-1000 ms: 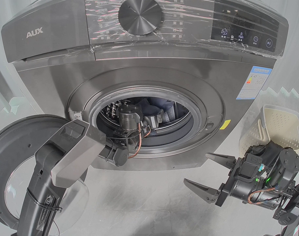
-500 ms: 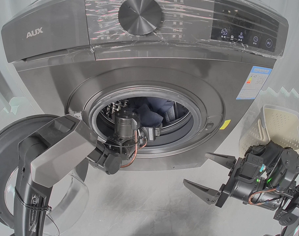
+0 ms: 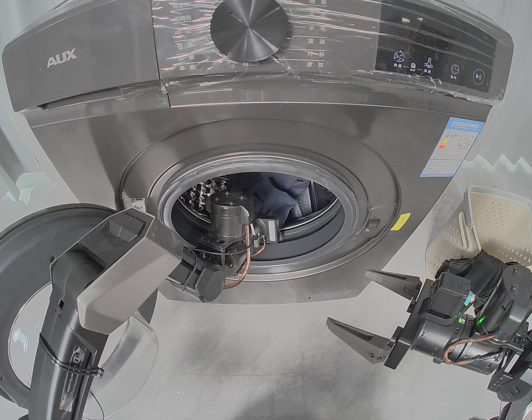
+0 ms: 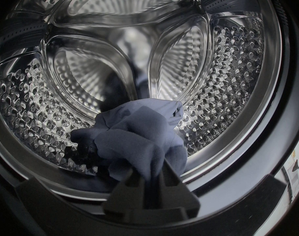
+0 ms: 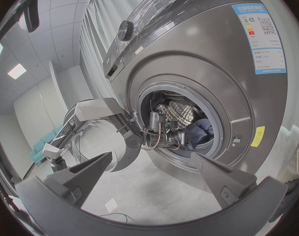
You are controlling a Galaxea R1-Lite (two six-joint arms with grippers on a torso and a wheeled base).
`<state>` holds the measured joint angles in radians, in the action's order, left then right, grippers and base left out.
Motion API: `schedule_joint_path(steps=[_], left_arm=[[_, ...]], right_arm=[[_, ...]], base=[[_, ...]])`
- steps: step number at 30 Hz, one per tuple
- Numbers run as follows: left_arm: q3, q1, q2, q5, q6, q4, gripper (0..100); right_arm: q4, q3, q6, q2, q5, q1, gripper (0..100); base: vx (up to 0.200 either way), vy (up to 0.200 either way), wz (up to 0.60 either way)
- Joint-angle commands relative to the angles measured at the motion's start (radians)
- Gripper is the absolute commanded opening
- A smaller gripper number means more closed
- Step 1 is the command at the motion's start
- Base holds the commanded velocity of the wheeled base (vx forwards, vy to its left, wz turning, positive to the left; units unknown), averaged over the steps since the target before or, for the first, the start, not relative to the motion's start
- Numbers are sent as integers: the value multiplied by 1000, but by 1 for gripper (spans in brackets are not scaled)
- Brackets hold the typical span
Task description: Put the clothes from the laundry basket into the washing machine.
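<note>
A dark blue garment [image 4: 139, 138] hangs bunched inside the steel drum [image 4: 90, 66] of the washing machine [image 3: 266, 129]. My left gripper [image 4: 151, 177] is shut on its lower fold, just inside the round opening [image 3: 260, 217]. From the head view the same garment [image 3: 272, 196] shows behind the left wrist. My right gripper [image 3: 349, 298] hovers open and holding nothing above the floor, in front of the machine's lower right. The cream laundry basket [image 3: 502, 223] stands at the far right with dark clothing [image 3: 482, 266] in it, partly hidden by the right arm.
The machine's door [image 3: 21, 275] is swung wide open at the left, beside the left arm. Grey floor [image 3: 266, 357] lies free in front of the machine. Plastic film covers the control panel [image 3: 312, 30].
The left arm drew back toward the door, then pushed slightly into the opening again, and its gripper has now closed on the garment. More blue cloth now shows in the drum. The right arm stays put.
</note>
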<state>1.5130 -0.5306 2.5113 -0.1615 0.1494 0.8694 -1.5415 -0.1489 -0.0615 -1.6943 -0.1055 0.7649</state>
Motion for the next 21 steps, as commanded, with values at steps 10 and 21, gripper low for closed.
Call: schedule_joint_path(steps=[10, 21], left_arm=[[374, 12, 181, -64, 39, -6, 0], [332, 15, 196, -64, 47, -1, 100]], right_arm=[[0, 2, -1, -2, 0, 7, 100], [0, 0, -1, -4, 0, 7, 100]], base=[[0, 0, 0], [0, 0, 0]])
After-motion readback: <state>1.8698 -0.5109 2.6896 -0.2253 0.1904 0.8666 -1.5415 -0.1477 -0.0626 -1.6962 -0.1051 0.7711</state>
